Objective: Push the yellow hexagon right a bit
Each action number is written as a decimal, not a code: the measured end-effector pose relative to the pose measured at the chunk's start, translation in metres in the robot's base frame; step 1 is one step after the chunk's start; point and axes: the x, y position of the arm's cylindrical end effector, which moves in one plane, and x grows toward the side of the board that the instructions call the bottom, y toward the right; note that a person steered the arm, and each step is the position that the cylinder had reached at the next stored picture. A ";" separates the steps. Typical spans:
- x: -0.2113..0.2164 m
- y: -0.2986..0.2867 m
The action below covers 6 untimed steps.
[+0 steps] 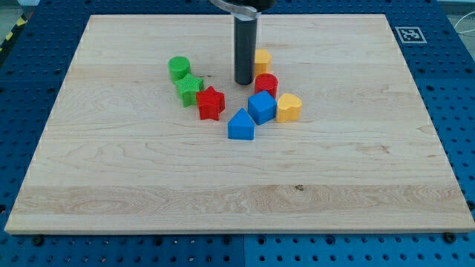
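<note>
The yellow hexagon [263, 60] lies on the wooden board [148, 170] near the view's top centre, partly hidden behind my dark rod. My tip [245, 81] rests on the board just left of and slightly below the hexagon, very close to it or touching. A red cylinder [266, 84] sits right of the tip, below the hexagon.
A blue cube [261, 107], a blue house-shaped block [240, 125] and a yellow heart-shaped block [289, 107] cluster below the red cylinder. A red star [211, 102], a green star [190, 89] and a green cylinder [179, 68] lie left of the tip.
</note>
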 end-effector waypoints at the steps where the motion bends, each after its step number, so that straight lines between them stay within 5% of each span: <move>1: -0.015 -0.010; 3: -0.055 0.000; 6: -0.049 0.029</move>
